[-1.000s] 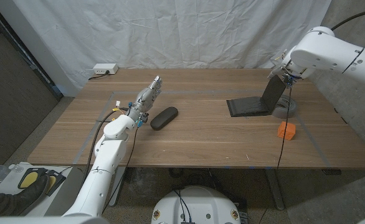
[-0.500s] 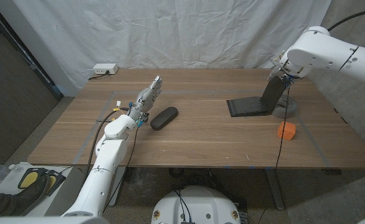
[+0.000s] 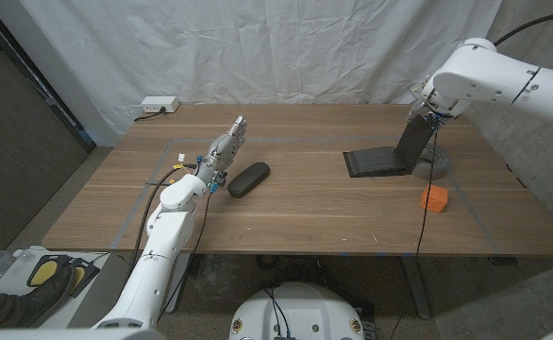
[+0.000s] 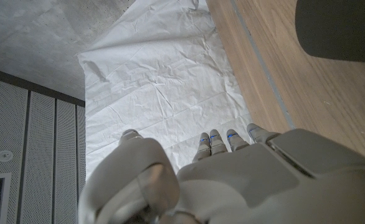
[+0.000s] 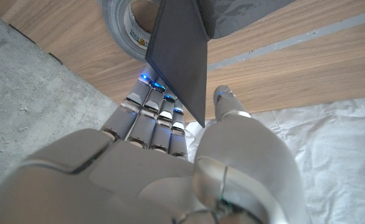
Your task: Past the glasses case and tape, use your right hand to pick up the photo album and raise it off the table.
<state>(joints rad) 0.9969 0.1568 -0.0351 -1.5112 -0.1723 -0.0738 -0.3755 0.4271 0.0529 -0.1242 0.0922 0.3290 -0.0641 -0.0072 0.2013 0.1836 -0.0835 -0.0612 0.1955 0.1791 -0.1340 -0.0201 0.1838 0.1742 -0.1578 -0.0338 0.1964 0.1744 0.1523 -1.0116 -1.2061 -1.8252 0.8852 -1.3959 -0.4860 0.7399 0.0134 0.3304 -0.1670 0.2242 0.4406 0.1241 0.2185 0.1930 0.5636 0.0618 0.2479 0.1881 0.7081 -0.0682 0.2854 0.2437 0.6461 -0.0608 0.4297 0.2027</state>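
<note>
The dark grey, thin-covered photo album [image 3: 382, 159] is lying open at the right side of the wooden surface [image 3: 295, 212], well past the dark oval glasses case [image 3: 248, 178]. One cover is lying flat on the wood while the other is standing nearly upright, and the right hand [image 3: 426, 111] is closing around that raised cover near its top edge. In the right wrist view the fingers [image 5: 154, 112] are pressing on one face of the cover [image 5: 184, 56] and the thumb [image 5: 227, 102] is still clear of the other, so the hand is still closing on the album rather than spread empty. The grey roll of tape [image 3: 431, 162] is lying just beside the album, close behind the lifted cover, and an orange block [image 3: 434, 198] is sitting nearer the front edge.

The album is not yet off the surface: only 1 cover is up, and the flat half is probably bearing the weight. A grip this near the edge seems likely to let the album swing or slip as it rises.

The left hand [image 3: 222, 151] is waiting beside the glasses case with its fingers extended and holding nothing.
</note>
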